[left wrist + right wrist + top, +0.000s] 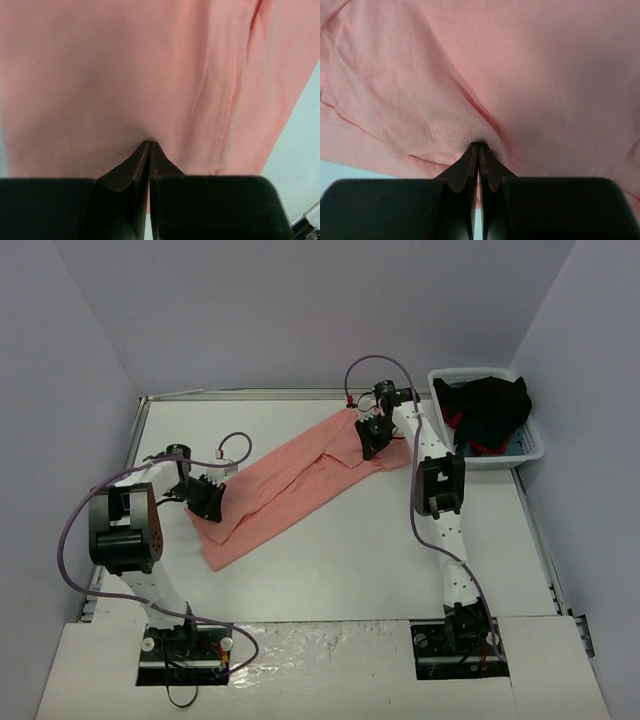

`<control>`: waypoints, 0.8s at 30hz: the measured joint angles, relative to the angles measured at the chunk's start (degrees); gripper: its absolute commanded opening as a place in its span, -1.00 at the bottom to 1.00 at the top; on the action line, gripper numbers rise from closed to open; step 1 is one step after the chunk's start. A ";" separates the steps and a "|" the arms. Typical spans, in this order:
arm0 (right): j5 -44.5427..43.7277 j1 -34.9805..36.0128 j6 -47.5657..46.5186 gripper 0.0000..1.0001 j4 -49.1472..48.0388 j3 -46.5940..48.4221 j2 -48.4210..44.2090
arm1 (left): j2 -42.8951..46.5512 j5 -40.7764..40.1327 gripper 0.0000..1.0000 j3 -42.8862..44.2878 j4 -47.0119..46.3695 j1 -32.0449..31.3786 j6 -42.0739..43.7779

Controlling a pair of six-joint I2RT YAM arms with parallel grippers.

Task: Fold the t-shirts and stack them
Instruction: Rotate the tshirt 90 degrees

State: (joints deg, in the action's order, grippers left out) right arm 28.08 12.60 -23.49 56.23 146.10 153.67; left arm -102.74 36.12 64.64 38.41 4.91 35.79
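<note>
Salmon-pink cloth t-shirt (300, 480) aligned toward white plastic basket (537, 452): basket-side end clamped by right pincer (372, 443), opposite end by left pincer (210, 498).

Salmon-pink t-shirt (300, 485) — stretched diagonally; tabletop

We see a white basket (505, 461) at the far right of the table (350, 560) — dark clothes (487, 408) with red trim heaped inside.

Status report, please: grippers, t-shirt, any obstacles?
Left gripper shut on t-shirt. Right gripper likewise; cloth stretched diagonally over table. Basket far right, not in the way.
</note>
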 measured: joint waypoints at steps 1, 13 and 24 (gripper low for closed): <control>-1.03 0.63 0.61 -1.00 -1.86 0.04 0.00 | 0.04 -0.28 -0.95 -0.11 -0.26 -0.33 -0.07; -8.70 6.62 6.03 -0.62 -16.81 1.99 1.75 | -1.66 -9.49 -0.95 3.54 -0.13 -8.04 -1.88; -12.24 6.47 4.94 0.67 -19.10 -4.72 -4.46 | -0.02 -14.93 -0.95 2.25 2.01 -17.20 0.04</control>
State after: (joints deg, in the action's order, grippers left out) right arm 15.84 19.07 -18.55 37.12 141.38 149.21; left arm -102.76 21.19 66.89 40.42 -12.29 35.83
